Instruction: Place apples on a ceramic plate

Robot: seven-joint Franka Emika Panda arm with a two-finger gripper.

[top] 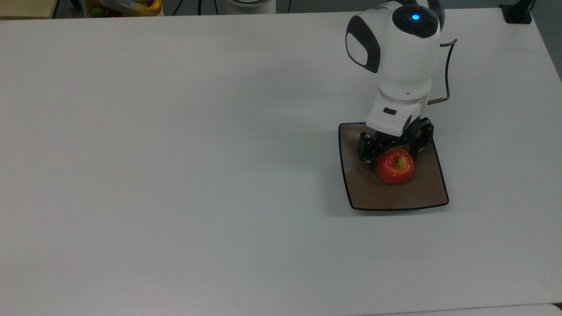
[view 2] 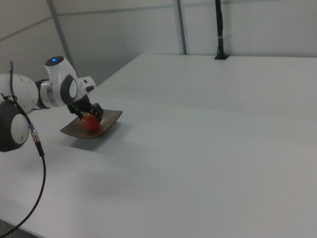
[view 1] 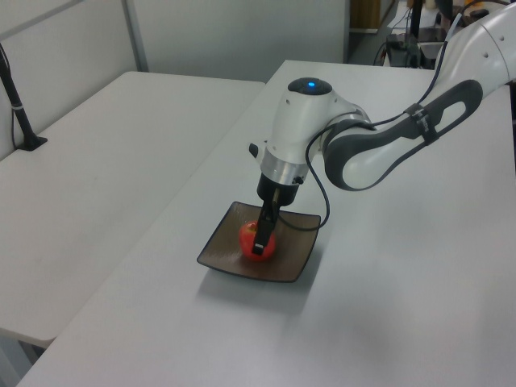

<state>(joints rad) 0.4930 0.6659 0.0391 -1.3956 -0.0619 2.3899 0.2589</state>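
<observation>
A small red apple [top: 395, 166] with a yellowish patch round its stem rests upright on the square brown ceramic plate [top: 395, 196], near the plate's middle. My gripper [top: 395, 148] hangs just above the apple and slightly toward the plate's far edge, open, its black fingers [top: 367, 151] spread to either side and off the fruit. In the left view one finger [view 1: 260, 234] stands in front of the apple [view 1: 249, 241] on the plate [view 1: 222, 252]. In the right view the gripper [view 2: 87, 111] sits over the apple [view 2: 90, 123] and plate [view 2: 73, 130].
The plate lies on a wide white table [top: 175, 153] toward the top view's right. A bin of colourful items [top: 127, 6] sits beyond the far edge, and a black mount [top: 518, 13] at the far right corner. A second table [view 1: 97, 153] adjoins in the left view.
</observation>
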